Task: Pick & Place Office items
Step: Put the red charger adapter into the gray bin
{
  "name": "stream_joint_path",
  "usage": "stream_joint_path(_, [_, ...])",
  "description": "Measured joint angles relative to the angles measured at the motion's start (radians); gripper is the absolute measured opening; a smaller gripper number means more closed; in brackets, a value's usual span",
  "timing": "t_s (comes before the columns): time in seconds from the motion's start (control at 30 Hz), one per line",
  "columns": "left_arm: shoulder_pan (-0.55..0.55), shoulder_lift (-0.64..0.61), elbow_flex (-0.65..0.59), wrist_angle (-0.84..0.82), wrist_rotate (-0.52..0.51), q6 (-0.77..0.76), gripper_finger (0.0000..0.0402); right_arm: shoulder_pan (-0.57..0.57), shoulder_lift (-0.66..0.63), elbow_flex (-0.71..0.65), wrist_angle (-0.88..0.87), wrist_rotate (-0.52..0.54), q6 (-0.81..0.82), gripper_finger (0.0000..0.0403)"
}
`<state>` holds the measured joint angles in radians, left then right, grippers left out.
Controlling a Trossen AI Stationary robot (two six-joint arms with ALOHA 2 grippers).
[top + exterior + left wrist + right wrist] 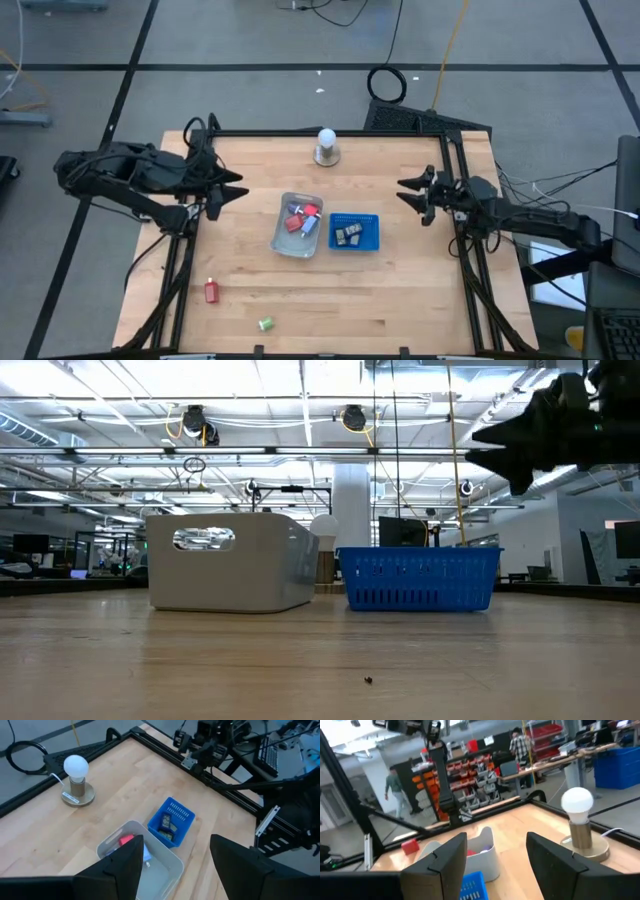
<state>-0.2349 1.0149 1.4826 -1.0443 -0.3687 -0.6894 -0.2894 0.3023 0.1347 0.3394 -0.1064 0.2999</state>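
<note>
Warehouse-style lab, steel trusses and strip lights overhead, parts shelving and a couple of people well back; work surface is a pale butcher-block table (400, 280) in a black tube frame. Progress, my read: mostly sorted. Grey tray (281, 240) at table centre holds several office items (303, 219), red, blue and something pale, piled together; blue basket (355, 217) just beside it at its 3 o'clock holds two or three dark ones (348, 234), too small to identify. Still loose: a red item (211, 291) and a green item (266, 323), both near the front edge around 7 o'clock from the tray, well apart from it. So two picks left, as far as I can see. Left gripper (238, 189) hangs at the table's 9 o'clock edge, fingers spread wide, nothing between them; right gripper (404, 190) at the 3 o'clock edge, likewise parted and empty. Neither is over a target. Materials: tray is opaque rigid plastic, rounded corners, oval handle cut-out; basket is slotted moulded plastic, straight-walled. White ball on a round base (326, 143) sits at 12 o'clock, smooth matte globe on a wood-toned puck. Loose items look like small hard plastic, probably light and easy to nudge.
</note>
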Motion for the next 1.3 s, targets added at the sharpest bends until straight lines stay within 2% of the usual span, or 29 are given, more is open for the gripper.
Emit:
stream_joint_path(0.17, [-0.022, -0.001, 0.000, 0.000, -0.001, 0.003, 0.0222, 0.000, -0.005, -0.056, 0.046, 0.001, 0.005, 0.0196])
stream_joint_path(0.4, [-0.084, 0.000, 0.000, 0.000, -0.004, 0.000, 0.0205, 0.000, -0.005, -0.065, 0.008, 0.002, -0.036, 0.0196])
stream_joint_path(0.6, [-0.134, -0.001, 0.000, 0.002, -0.048, -0.013, 0.0192, 0.000, -0.005, -0.066, 0.008, 0.002, -0.052, 0.0196])
stream_joint_path(0.9, [-0.166, 0.007, 0.000, -0.004, -0.082, -0.005, 0.0212, 0.000, -0.005, -0.067, 0.007, 0.002, -0.051, 0.0196])
stream_joint_path(1.1, [-0.178, 0.048, 0.000, -0.126, -0.072, 0.077, 0.0229, 0.000, -0.005, -0.068, 0.008, 0.001, -0.051, 0.0196])
stream_joint_path(1.3, [-0.203, 0.086, -0.001, -0.282, -0.021, 0.006, 0.0222, 0.000, -0.005, -0.068, 0.008, 0.001, -0.051, 0.0196])
